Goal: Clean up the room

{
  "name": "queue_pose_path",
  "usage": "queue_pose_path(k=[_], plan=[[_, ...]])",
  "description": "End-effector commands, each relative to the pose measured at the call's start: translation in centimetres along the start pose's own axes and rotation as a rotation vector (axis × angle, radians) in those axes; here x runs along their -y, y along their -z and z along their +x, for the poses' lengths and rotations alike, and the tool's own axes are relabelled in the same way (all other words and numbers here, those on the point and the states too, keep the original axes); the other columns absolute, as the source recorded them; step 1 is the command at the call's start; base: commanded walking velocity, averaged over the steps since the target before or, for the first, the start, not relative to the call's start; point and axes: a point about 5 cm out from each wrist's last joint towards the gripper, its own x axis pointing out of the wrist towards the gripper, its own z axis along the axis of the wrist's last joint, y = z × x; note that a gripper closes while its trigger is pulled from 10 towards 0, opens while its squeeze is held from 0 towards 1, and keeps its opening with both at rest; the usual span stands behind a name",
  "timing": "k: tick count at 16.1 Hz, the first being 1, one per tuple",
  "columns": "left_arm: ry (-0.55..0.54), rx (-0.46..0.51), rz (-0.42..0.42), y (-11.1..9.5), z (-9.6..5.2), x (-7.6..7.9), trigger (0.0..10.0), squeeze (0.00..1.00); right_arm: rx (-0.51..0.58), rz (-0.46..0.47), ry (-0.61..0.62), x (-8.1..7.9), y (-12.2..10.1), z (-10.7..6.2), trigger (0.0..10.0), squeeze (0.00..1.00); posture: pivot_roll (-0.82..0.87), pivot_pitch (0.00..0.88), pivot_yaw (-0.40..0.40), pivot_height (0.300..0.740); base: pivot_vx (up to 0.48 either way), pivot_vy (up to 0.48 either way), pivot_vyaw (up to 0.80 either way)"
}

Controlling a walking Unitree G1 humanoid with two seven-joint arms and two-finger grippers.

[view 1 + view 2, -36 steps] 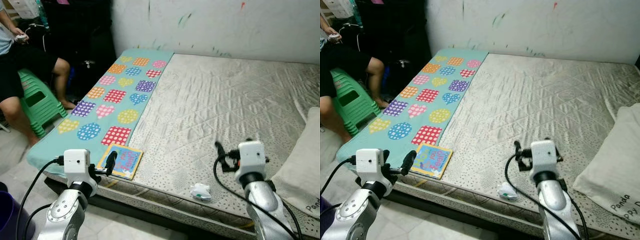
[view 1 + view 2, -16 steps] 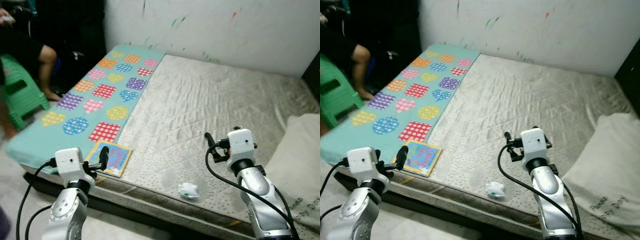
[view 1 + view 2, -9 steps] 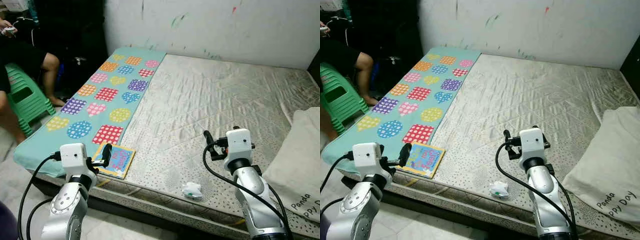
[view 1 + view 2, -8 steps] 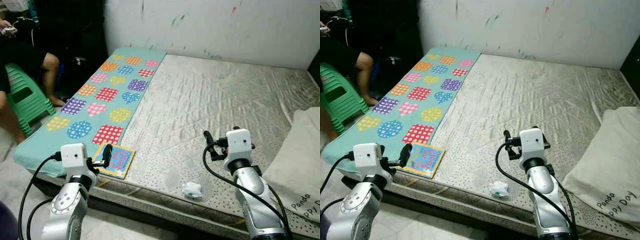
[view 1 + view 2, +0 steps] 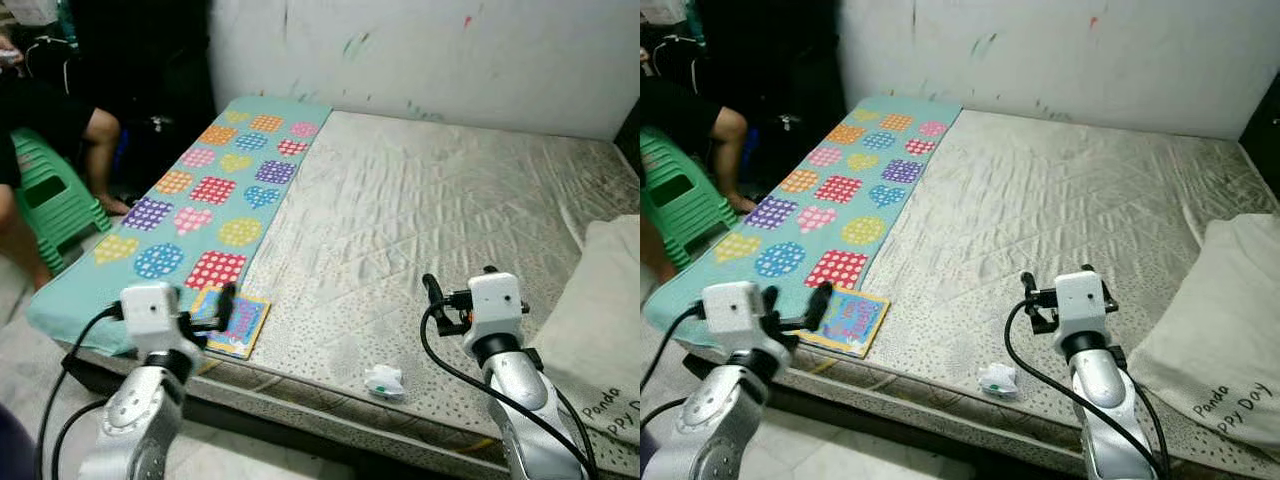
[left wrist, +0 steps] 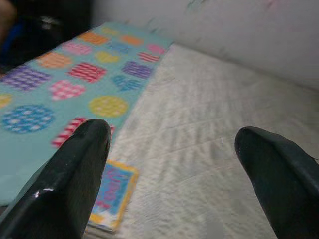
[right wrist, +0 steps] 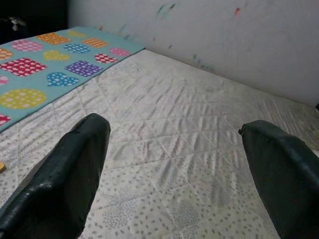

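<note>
A crumpled white and green wrapper lies on the grey mattress near its front edge. A colourful picture book rests at the front edge where the teal patterned mat meets the mattress; the left wrist view has the book below the fingers. My left gripper hovers open at the book's left side, over the mat's front end. My right gripper is open above the mattress, up and to the right of the wrapper. Both wrist views show fingers spread wide with nothing between them.
A white pillow lies at the right end of the mattress. A person sits on a green stool at the left beside the mat. A marked white wall runs behind the bed. Bare floor lies below the front edge.
The view swung over the last seconds. In the last half second my right arm shifted right and slightly down, and my left gripper edged right toward the book. Book and wrapper stay put.
</note>
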Motion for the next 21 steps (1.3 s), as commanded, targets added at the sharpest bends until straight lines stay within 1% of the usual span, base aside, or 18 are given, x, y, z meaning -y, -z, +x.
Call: queue_pose_path(k=[1,2,3,4,6,8,9,12,16,21], plan=[[0.049,-0.026,0.045,0.5,-0.4,0.6,10.0,0.0,0.006,-0.001,0.019,0.3,-0.2,0.1,10.0,0.0,-0.16,0.0,0.018,0.74,0.0,0.0,0.0],[0.053,-0.037,0.109,1.1,-0.7,0.4,10.0,0.0,0.007,-0.001,0.015,0.0,-0.3,0.2,10.0,0.0,-0.16,0.0,0.018,0.74,0.0,0.0,0.0],[0.038,-0.044,0.112,1.3,-1.0,0.1,10.0,0.0,0.008,-0.001,0.014,0.0,-0.3,0.2,10.0,0.0,-0.16,0.0,0.018,0.74,0.0,0.0,0.0],[0.007,-0.053,0.125,1.7,-1.5,-0.9,10.0,0.0,0.009,0.0,0.015,0.0,-0.4,0.3,10.0,0.0,-0.16,0.0,0.014,0.74,0.0,0.0,0.0],[-0.021,-0.069,0.167,1.6,-2.4,-2.8,10.0,0.0,0.008,-0.001,0.015,0.1,-0.4,0.2,10.0,0.0,-0.15,0.0,0.006,0.74,0.0,0.0,0.0],[-0.034,-0.085,0.184,1.1,-2.7,-4.0,10.0,0.0,0.005,-0.005,0.01,0.3,-0.3,0.2,10.0,0.0,-0.15,0.0,0.002,0.74,0.0,0.0,0.0],[-0.037,-0.08,0.196,0.8,-2.6,-4.3,10.0,0.0,0.006,-0.006,0.007,0.2,-0.4,0.3,10.0,0.0,-0.15,0.0,0.001,0.74,0.0,0.0,0.0],[-0.042,-0.055,0.177,0.8,-2.1,-3.9,10.0,0.0,0.013,-0.006,0.004,0.1,-0.6,0.4,10.0,0.0,-0.16,0.0,0.0,0.74,0.0,0.0,0.0],[-0.044,-0.051,0.145,1.1,-1.8,-3.2,10.0,0.0,0.016,-0.004,0.009,0.3,-0.7,0.3,10.0,0.0,-0.16,0.0,-0.004,0.74,0.0,0.0,0.0],[-0.05,-0.052,0.131,1.3,-1.7,-3.1,10.0,0.0,0.011,-0.007,-0.005,0.1,-0.6,0.0,10.0,0.0,-0.17,0.0,-0.006,0.74,0.0,0.0,0.0]])
